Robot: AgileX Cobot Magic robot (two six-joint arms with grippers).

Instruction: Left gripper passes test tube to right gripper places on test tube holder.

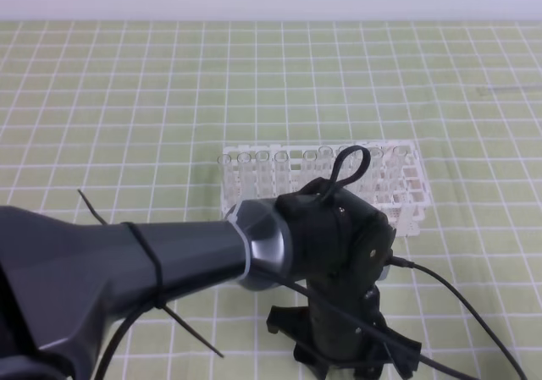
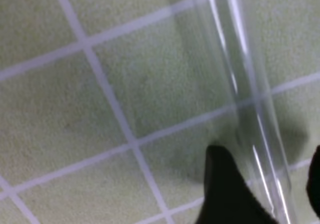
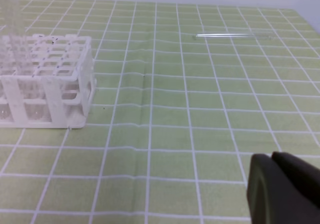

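Lying flat on the green grid mat (image 2: 75,134), the slim clear colourless glass test tube (image 2: 240,84) runs from the top of the left wrist view down toward its lower right corner, passing between the two black fingers (image 2: 225,194) of the left gripper (image 2: 267,189). One finger shows as a dark wedge just left of the tube's lower stretch, its edge close against the glass; the other is only a dark sliver at the right frame edge, clearly apart from the tube. The jaws therefore stand parted around the tube, not pressed onto it. From the high view the left gripper (image 1: 356,359), on its glossy dark grey arm (image 1: 127,270) with thin black cables (image 1: 457,300), points down at the mat near the bottom edge, hiding the tube there. Behind it stands the white plastic rectangular test tube holder (image 1: 406,194), a lattice of square holes with clear tubes upright in its back row. The right gripper (image 3: 285,189) appears only as a black blocky mass with its fingers together, in the right wrist view's lower right corner, well apart from the holder (image 3: 45,79). Another clear tube (image 3: 232,35) lies on the mat far beyond it.
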